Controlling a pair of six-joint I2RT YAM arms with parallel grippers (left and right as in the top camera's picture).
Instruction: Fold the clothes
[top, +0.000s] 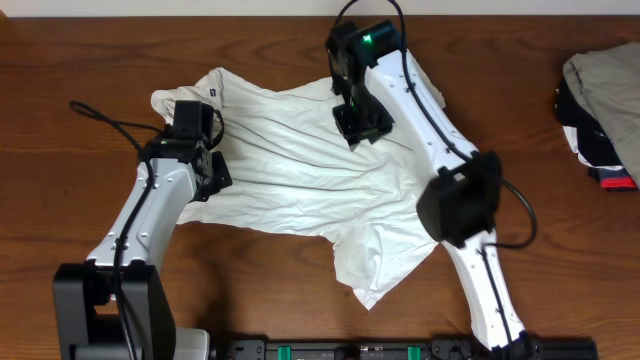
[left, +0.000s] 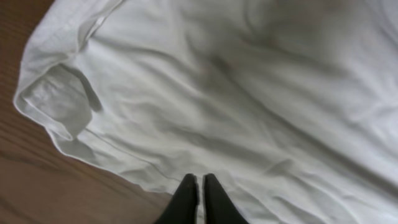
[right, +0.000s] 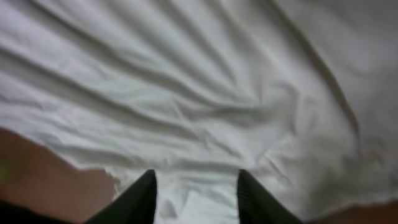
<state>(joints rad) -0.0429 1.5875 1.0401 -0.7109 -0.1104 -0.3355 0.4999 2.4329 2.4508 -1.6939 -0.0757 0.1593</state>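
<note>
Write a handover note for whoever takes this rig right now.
Left end effector: shut, empty, above the white T-shirt at its edge.
Right end effector: open, low over the shirt, nothing between its fingers.
T-shirt: spread out and wrinkled on the table; other garments heaped at the right edge of the overhead view.
Done: no fold yet.
To do: every fold.

The T-shirt (top: 300, 170) lies spread on the table (top: 60, 60), a garment heap (top: 605, 95) well apart at its right edge
</note>
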